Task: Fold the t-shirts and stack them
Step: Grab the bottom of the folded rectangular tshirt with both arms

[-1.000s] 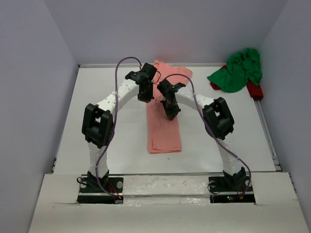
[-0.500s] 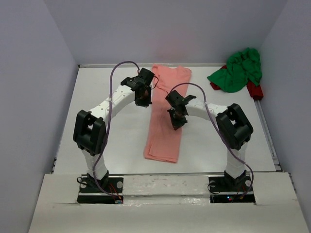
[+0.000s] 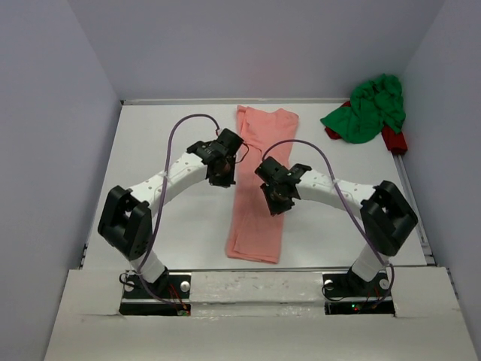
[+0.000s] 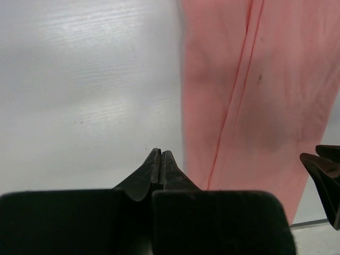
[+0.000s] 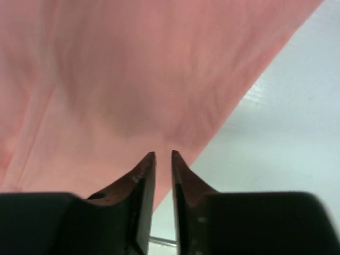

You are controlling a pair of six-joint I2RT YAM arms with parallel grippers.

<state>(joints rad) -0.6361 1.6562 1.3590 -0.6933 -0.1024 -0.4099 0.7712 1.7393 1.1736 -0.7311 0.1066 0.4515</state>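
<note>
The salmon pink t-shirt (image 3: 258, 203) lies folded into a long narrow strip down the middle of the table. My left gripper (image 3: 222, 174) hovers just off its left edge, shut with nothing in it; in the left wrist view the closed tips (image 4: 161, 152) sit over bare table beside the pink cloth (image 4: 239, 95). My right gripper (image 3: 278, 201) is above the strip's right side. Its jaws (image 5: 163, 154) stand slightly open over the pink cloth (image 5: 133, 79), with nothing between them. The green t-shirt (image 3: 368, 109) lies crumpled at the back right corner.
A red item (image 3: 394, 140) pokes out under the green heap by the right wall. White table (image 3: 165, 135) is bounded by grey walls on three sides. The right gripper's fingers (image 4: 325, 169) show at the right edge of the left wrist view.
Both grippers have moved toward the near edge over the pink strip, whose near end now lies closer to the arms. The right jaws have parted slightly.
</note>
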